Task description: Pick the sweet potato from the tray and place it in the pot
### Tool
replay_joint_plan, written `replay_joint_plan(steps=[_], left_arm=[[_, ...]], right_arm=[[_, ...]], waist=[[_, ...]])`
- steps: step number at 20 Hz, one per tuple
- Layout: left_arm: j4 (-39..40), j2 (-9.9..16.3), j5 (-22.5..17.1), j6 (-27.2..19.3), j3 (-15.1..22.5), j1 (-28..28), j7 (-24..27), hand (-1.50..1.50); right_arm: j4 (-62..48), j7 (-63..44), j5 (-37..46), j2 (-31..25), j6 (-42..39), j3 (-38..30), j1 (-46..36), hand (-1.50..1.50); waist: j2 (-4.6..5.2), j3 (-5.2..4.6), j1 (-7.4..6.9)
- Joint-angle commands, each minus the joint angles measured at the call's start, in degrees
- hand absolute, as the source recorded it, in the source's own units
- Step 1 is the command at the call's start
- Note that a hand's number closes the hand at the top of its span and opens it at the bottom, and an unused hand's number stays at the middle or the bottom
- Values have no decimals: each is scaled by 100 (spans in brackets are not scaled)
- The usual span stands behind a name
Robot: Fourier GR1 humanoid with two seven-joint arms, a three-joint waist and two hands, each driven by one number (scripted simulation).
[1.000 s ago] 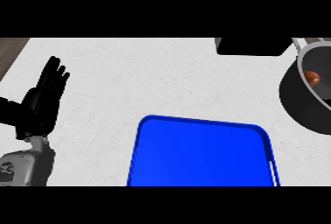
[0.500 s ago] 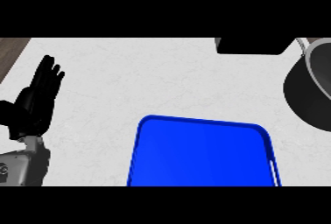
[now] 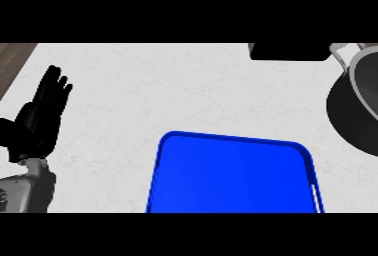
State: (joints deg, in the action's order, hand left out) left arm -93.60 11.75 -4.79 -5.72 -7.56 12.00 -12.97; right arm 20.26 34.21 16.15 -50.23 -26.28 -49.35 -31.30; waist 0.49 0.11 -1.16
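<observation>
A blue tray (image 3: 233, 175) lies at the lower middle of the white counter, and nothing shows on it. The dark pot (image 3: 357, 115) with a grey rim sits at the right edge, mostly cut off by the frame; what it holds is out of sight. No sweet potato shows anywhere now. My left hand (image 3: 40, 117) rests open at the far left, fingers straight and pointing up, well apart from the tray. My right hand does not appear.
A black block (image 3: 289, 51) sits at the counter's far edge, just left of the pot. A strip of brown wood (image 3: 13, 60) shows past the counter's left edge at the top left.
The pot has slid further toward the right edge of the view, and the sweet potato seen inside it one second ago is now out of frame. My left hand shifted slightly left.
</observation>
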Motion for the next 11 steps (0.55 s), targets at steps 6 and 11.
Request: replay_joint_plan(steps=[6, 11], left_arm=[[-68, -55, 15, 58, 51, -112, 101, 0], [100, -74, 69, -14, 64, 115, -31, 0]], right_arm=[[-631, 468, -21, -737, -626, 82, 225, -150], [-704, 582, -62, -878, -710, 125, 310, -150]], waist=[[15, 22, -61], [23, 25, -34]])
